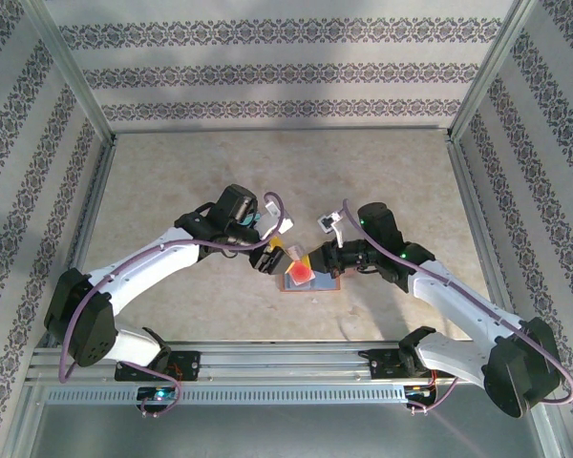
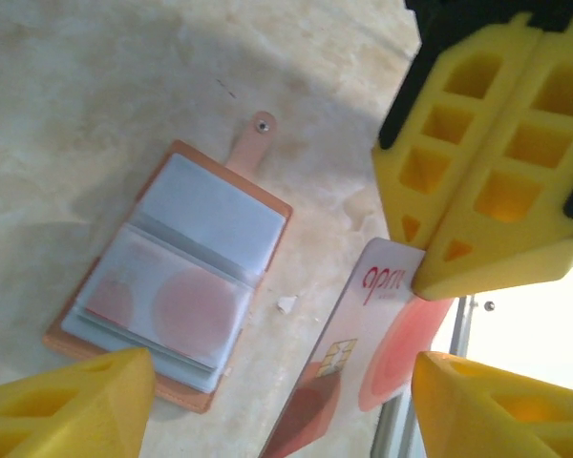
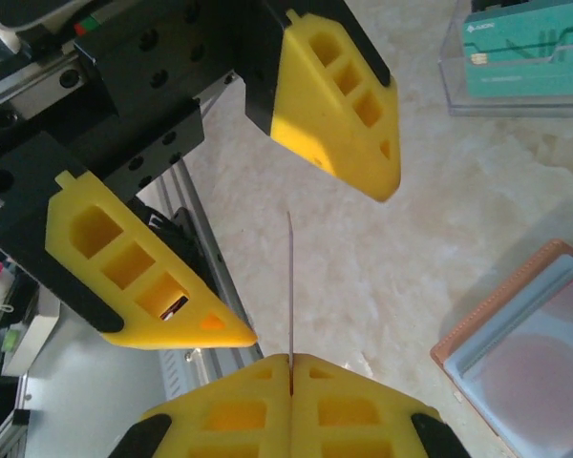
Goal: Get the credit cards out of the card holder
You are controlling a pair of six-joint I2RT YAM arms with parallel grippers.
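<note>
One credit card (image 2: 363, 343) sits pinched in your right gripper (image 3: 291, 363); left gripper (image 2: 282, 367) gapes around it, card holder (image 2: 177, 272) below them.

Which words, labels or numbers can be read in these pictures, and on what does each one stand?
"apm" (possibly "opm"): red letters on the white and red card; the small line under them is too blurred to read.
White print on the teal card: too blurred to read.
Card holder: no text that I can see.
</note>
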